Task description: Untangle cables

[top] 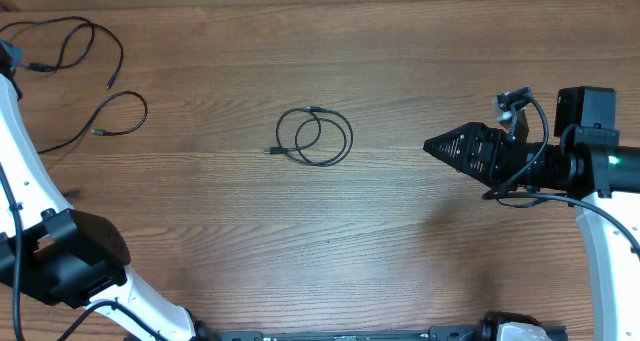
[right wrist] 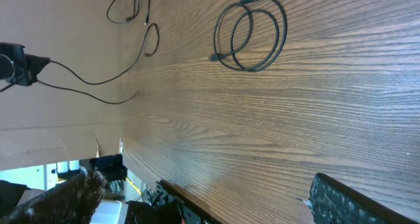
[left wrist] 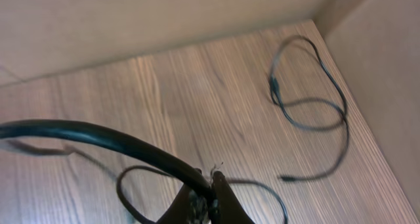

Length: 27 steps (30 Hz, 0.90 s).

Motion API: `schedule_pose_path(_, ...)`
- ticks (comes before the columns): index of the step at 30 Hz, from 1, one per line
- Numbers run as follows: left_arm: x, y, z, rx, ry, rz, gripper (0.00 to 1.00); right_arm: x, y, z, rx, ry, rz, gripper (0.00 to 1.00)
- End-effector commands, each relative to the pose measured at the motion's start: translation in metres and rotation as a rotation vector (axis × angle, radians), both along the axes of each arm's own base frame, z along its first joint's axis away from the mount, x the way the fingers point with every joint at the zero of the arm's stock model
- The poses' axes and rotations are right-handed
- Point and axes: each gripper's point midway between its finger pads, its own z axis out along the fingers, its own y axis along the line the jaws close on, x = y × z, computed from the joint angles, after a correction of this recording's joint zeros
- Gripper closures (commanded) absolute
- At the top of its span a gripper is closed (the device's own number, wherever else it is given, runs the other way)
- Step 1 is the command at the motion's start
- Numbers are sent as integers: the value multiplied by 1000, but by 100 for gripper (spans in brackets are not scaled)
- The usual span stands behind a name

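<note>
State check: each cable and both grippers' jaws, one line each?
coiled cable: looped on itself, free mid-table, untouched
loose cables: spread out at the far-left corner, uncoiled
left gripper: jaws look shut, thin cable at the tips, grip unclear
right gripper: jaws open, empty, pointing toward the coiled cable

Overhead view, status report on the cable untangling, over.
Left gripper shut on a thin black cable at the far-left corner. Right gripper open, empty. Coiled black cable lies alone at centre. Nothing in the way.

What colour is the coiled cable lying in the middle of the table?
Black. The coiled cable shows best in the right wrist view, against the light wood.
</note>
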Motion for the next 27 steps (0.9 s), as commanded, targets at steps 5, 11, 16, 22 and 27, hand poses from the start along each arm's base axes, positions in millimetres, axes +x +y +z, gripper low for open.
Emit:
schedule_pose_path(5, 4, 1, 13, 9, -78, 25, 96, 4, -2, 8, -7, -27, -4, 0)
schedule_pose_path(11, 4, 1, -7, -23, -58, 35, 96, 4, -2, 8, -7, -26, -4, 0)
schedule_pose_path(16, 9, 3, -37, -64, -3, 27, 96, 4, -2, 8, -7, -26, -4, 0)
schedule_pose_path(22, 6, 0, -108, -166, 182, 25, 95, 4, -2, 8, -7, -26, -4, 0)
schedule_pose_path(27, -3, -7, -160, -254, 321, 23, 95, 4, -2, 8, -7, -27, -4, 0)
